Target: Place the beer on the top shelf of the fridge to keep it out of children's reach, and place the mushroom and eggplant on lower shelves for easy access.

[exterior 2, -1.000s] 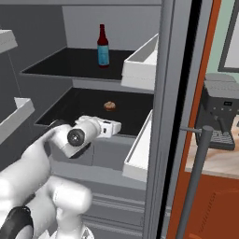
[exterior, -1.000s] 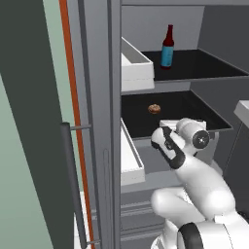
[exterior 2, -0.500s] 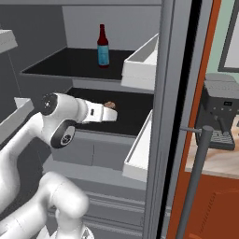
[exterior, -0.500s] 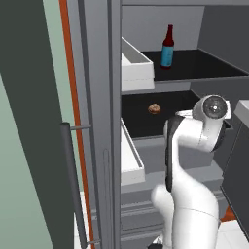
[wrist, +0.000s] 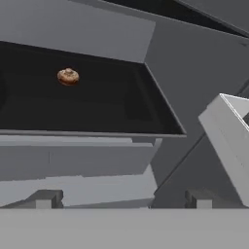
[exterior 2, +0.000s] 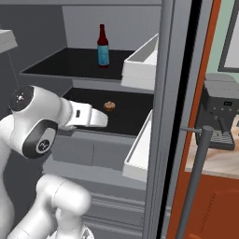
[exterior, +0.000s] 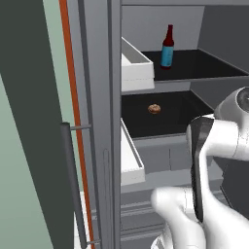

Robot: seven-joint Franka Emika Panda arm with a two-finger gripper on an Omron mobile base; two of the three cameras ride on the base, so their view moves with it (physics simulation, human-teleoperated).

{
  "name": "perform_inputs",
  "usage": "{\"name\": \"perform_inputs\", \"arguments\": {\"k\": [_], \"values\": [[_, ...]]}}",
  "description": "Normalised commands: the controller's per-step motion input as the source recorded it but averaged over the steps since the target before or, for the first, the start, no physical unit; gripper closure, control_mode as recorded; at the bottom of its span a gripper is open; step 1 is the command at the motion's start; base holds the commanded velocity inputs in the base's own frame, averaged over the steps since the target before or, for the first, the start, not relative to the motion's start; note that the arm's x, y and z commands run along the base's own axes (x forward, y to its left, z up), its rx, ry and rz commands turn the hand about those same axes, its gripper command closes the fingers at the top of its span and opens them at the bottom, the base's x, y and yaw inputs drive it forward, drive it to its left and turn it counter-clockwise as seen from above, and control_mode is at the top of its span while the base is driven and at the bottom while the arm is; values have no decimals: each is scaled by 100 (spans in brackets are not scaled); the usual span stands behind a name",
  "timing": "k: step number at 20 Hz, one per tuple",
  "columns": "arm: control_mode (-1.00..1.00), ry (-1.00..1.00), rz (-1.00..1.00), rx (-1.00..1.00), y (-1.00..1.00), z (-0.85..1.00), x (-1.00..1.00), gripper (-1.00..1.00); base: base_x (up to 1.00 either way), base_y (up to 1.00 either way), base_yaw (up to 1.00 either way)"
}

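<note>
The beer [exterior: 167,47] [exterior 2: 102,46] stands upright on the top shelf [exterior: 204,68] [exterior 2: 70,60] of the open fridge [exterior: 114,97]. The mushroom [exterior: 154,109] [exterior 2: 109,106] [wrist: 68,76] lies alone on the lower shelf [exterior: 165,124] [exterior 2: 133,114] [wrist: 102,107] just below it. My gripper [exterior 2: 103,119] [wrist: 124,200] hovers in front of that shelf's front edge, left of the mushroom in the right base view and apart from it. Its jaws are open with nothing between them. The eggplant is out of view.
White door bins [exterior: 136,63] [exterior 2: 142,63] jut from both doors beside the shelves, with lower ones [exterior: 130,163] [exterior 2: 139,156] below. Grey drawer fronts [exterior 2: 84,151] [wrist: 73,155] sit under the lower shelf. A coffee machine [exterior 2: 221,112] stands on the counter to the right. Bar handles [exterior: 73,185] [exterior 2: 193,182] stick out.
The arm has risen and swung right in the left base view, and the hand has drawn back from the mushroom. The mushroom stays on the shelf. The gripper stays open.
</note>
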Motion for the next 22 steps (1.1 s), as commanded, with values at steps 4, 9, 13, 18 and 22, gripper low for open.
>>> {"name": "perform_inputs", "arguments": {"k": [4, 9, 13, 18, 22], "values": [[-100, 0, 5, 0, 85, 10, -34, -100, 0, 0, 0], [-100, 0, 8, 0, 78, 45, -17, -100, 0, 0, 0], [-100, 1, 15, 5, 23, 60, -2, -100, 0, 0, 0], [-100, 0, 23, 17, 0, 27, 0, -100, 0, 0, 0], [-100, 0, 25, 17, 0, 3, 0, -100, 0, 0, 0]]}}
